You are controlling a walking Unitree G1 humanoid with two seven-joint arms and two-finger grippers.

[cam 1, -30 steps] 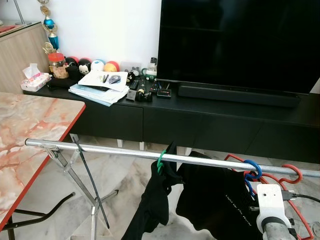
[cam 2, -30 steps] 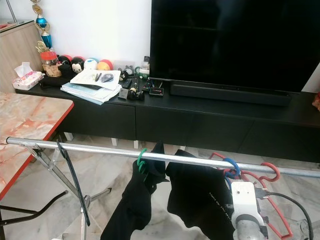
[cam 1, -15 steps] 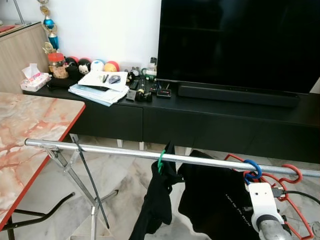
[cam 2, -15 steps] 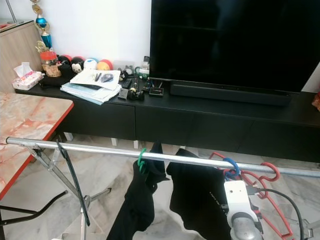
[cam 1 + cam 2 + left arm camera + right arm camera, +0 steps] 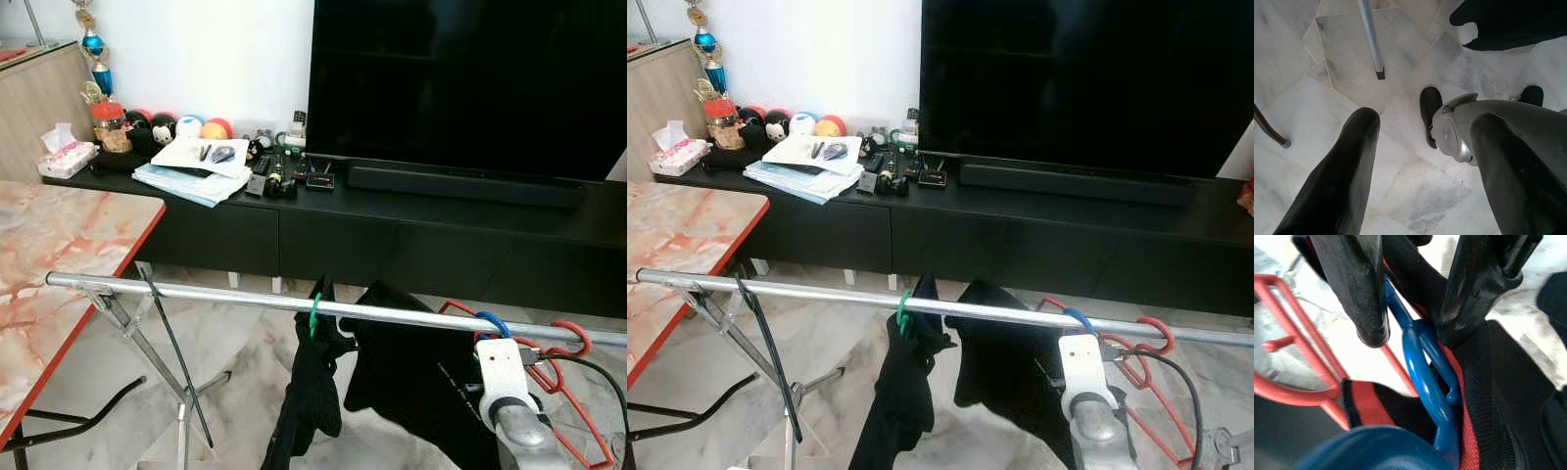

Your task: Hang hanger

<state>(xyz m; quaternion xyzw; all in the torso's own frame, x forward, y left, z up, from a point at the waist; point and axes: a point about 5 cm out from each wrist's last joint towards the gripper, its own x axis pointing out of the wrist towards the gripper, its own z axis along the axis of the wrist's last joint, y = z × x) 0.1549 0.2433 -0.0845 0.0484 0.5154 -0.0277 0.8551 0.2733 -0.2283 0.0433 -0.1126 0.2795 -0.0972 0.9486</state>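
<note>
A blue hanger (image 5: 493, 325) carrying a black shirt (image 5: 421, 382) is hooked over the silver rail (image 5: 196, 291) of a drying rack, towards its right end. My right arm's white wrist block (image 5: 502, 370) sits just below that hook. In the right wrist view my right gripper (image 5: 1415, 333) is open, one black finger (image 5: 1352, 284) on each side of the hanger's blue neck (image 5: 1425, 372) without pinching it. A red hanger (image 5: 568, 338) hangs beside it, and a green hook (image 5: 315, 315) holds another black garment. My left gripper (image 5: 1425, 122) hangs open above the floor.
Behind the rack stands a low black TV console (image 5: 392, 235) with a big television (image 5: 460, 78), papers and small items. A marble table with a red edge (image 5: 59, 255) is at the left. The rack's folding legs (image 5: 157, 352) stand on the marble floor.
My right wrist has shifted a little to the left below the rail and tilted. The black garments have swung slightly. The blue hook stays on the rail.
</note>
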